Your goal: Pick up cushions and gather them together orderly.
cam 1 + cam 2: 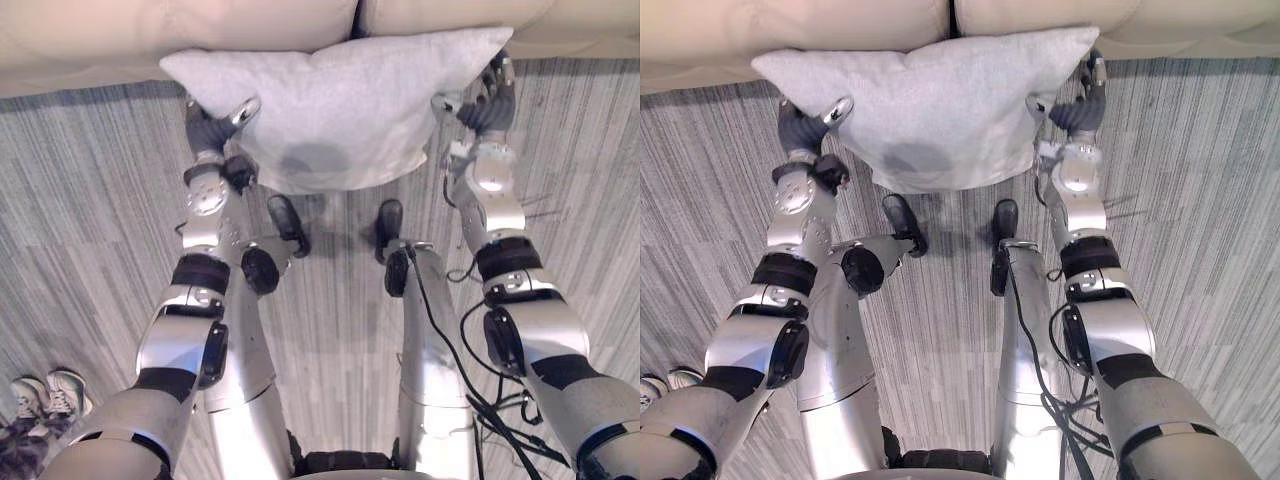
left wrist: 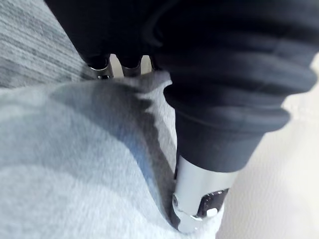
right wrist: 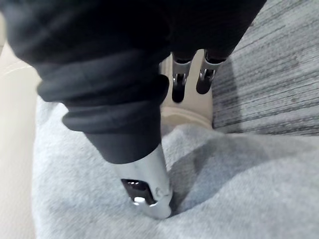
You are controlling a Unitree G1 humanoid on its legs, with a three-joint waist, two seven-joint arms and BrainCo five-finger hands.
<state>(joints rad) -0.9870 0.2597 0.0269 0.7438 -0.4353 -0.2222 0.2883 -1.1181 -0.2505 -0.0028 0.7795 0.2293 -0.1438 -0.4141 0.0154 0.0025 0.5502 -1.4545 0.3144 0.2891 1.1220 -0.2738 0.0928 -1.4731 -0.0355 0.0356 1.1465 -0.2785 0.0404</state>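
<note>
At the lower left corner of the left eye view, a person's pale shoes [image 1: 50, 392] stand on the grey striped carpet [image 1: 90, 200], which spreads across the whole middle of the frame.

Higher up, left of centre, the left hand [image 1: 212, 128] is starting to close on the light grey cushion [image 1: 340, 100] at its left edge. Its thumb lies on top of the fabric, and in the left wrist view it is pressed into the cloth, with the fingers [image 2: 102, 67] reaching past the edge on the other side.

At the upper right, the right hand [image 1: 487, 105] is starting to close on the cushion by its right corner. Its wrist view shows the thumb sunk into the cloth while the fingers [image 3: 179, 79] run alongside the edge, the fabric not yet pinched between them.

The cushion rests between the two hands in the upper centre, above the carpet. Its top edge overlaps the front of the cream sofa [image 1: 200, 25], which runs along the top of the frame.
</note>
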